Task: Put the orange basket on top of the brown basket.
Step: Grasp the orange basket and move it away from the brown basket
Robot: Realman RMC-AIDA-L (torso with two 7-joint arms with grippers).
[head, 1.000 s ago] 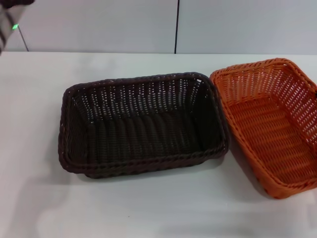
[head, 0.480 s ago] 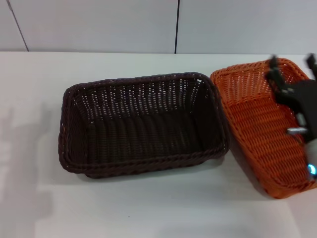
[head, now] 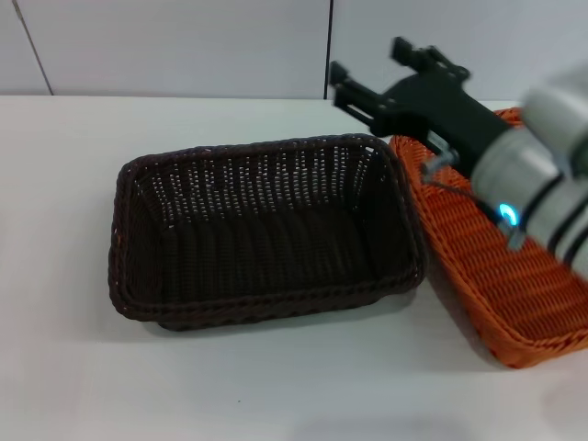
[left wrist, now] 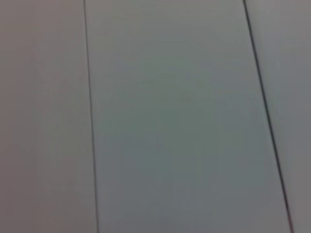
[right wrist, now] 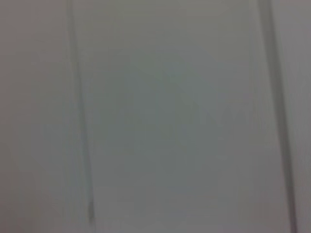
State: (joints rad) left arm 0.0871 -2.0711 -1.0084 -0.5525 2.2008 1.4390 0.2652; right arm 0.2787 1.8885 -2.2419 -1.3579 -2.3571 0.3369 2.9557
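Note:
The brown basket [head: 262, 230] stands open side up in the middle of the white table in the head view. The orange basket [head: 501, 276] stands right beside it on the right, with their rims touching or nearly touching. My right arm reaches in from the right over the orange basket and hides part of its far side. My right gripper [head: 369, 64] is open and empty, raised above the far corners where the two baskets meet. The left gripper is out of view. Both wrist views show only wall panels.
The white table [head: 64, 367] extends around both baskets. A pale panelled wall [head: 184, 46] with a dark vertical seam stands behind the table's far edge. The orange basket reaches the right edge of the head view.
My right arm came in from the right, over the orange basket, and moved up and left to the baskets' far corners. The left arm left the top left corner. The baskets have not moved.

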